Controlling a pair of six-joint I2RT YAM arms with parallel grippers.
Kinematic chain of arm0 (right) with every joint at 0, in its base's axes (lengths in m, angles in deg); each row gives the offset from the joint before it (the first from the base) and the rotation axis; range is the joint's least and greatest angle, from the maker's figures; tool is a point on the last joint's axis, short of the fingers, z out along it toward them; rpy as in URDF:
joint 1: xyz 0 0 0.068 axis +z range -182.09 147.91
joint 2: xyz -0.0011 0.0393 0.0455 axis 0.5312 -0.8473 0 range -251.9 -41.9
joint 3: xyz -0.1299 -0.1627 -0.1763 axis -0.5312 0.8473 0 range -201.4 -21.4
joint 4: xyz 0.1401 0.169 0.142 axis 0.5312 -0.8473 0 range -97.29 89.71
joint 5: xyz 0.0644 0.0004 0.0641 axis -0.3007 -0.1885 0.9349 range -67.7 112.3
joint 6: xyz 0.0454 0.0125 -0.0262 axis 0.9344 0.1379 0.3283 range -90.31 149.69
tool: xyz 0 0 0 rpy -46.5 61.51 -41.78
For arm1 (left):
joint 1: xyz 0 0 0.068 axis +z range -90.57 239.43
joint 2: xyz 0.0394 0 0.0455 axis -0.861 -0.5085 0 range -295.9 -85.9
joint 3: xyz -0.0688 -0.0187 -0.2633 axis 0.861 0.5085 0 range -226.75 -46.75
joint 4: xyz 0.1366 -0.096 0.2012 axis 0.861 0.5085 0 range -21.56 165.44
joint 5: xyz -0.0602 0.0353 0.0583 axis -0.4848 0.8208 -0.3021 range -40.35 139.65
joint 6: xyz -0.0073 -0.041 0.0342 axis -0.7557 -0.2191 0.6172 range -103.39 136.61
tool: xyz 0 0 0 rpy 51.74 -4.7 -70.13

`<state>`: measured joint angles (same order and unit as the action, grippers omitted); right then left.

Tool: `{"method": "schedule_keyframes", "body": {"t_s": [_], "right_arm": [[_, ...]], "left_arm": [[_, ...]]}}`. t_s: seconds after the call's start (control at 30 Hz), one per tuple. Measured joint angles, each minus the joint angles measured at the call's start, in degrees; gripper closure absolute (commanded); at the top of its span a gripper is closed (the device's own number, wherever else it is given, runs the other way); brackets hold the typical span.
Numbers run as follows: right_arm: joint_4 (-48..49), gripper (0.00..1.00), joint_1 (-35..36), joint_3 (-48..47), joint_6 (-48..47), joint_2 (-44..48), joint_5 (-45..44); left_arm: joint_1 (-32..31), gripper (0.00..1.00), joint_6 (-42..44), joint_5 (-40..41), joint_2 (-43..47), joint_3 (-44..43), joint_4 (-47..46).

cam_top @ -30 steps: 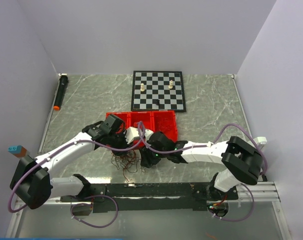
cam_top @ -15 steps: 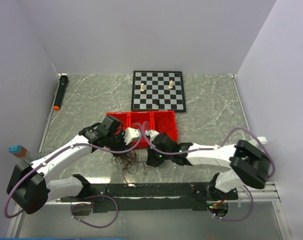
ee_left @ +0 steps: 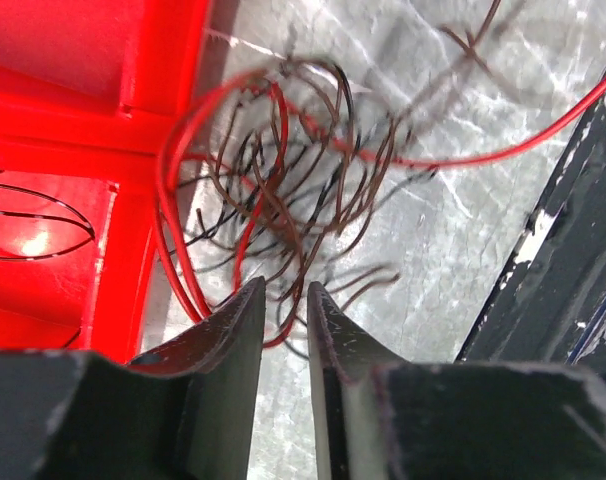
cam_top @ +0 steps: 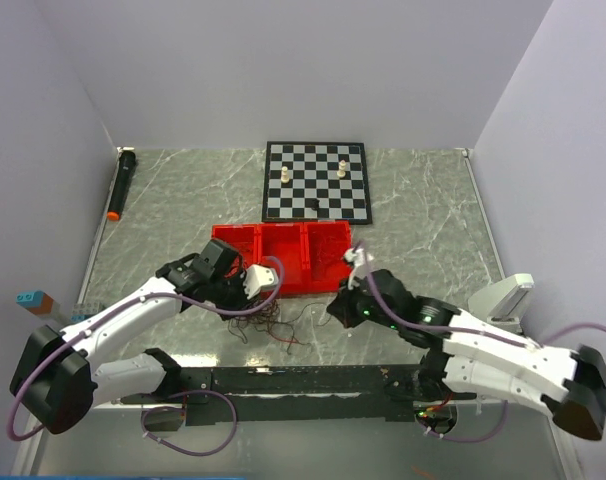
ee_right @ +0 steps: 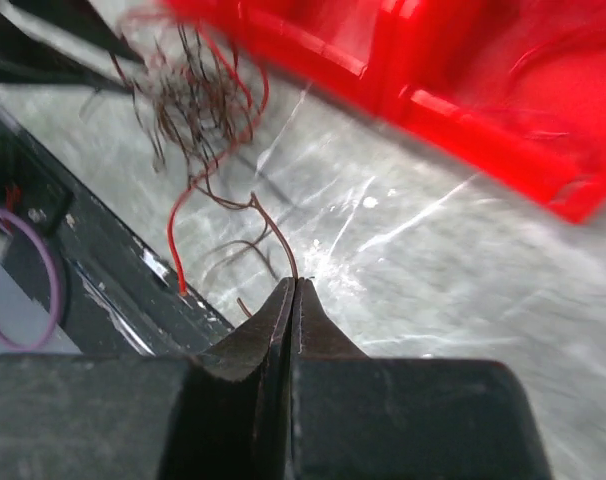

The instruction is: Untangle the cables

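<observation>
— On the near side of the red tray [cam_top: 229, 233], what do you have?

— I have the cables [cam_top: 268, 322] there: a loose knot of thin red and brown-black wires on the marble table [cam_top: 423, 220], between the tray's near wall and the black rail [cam_top: 303, 380] along the table's near edge.

— And your left gripper [ee_left: 283, 310]?

— It sits at the left side of the knot. Its fingers [ee_left: 233, 335] stand a narrow slot apart, and red and brown strands run down into that slot. I cannot tell whether they actually bite on the strands.

— The right one?

— My right gripper [ee_right: 294, 290] is to the right of the knot, low over the table. Its jaws are pressed flat together, pinching one brown strand at the tip. That strand arcs from the tip back left to the knot.

— Anything further out?

— A chessboard [cam_top: 315, 181] with a few pieces lies beyond the tray, on the far side. A black stick with an orange end [cam_top: 120, 184] lies along the left wall.
</observation>
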<state>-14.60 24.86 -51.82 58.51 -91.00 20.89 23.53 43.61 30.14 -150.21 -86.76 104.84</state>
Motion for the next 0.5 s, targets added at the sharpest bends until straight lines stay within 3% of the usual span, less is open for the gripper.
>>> {"method": "schedule_keyframes", "body": {"t_s": [0.2, 0.33, 0.5], "right_arm": [[-8.55, 1.00, -1.46, -10.75, -3.04, 9.18, -1.95], [-9.49, 1.00, -1.49, -21.62, -5.35, 9.05, 1.38], [-9.70, 1.00, -1.44, -27.23, -6.88, 8.57, 7.28]], "left_arm": [[0.00, 0.73, 1.46, 0.15, 0.39, 0.48, 0.55], [0.04, 0.64, 2.40, 0.35, 2.34, -0.28, 3.67], [0.04, 0.54, 4.22, -0.31, 6.43, -6.01, 11.08]]}}
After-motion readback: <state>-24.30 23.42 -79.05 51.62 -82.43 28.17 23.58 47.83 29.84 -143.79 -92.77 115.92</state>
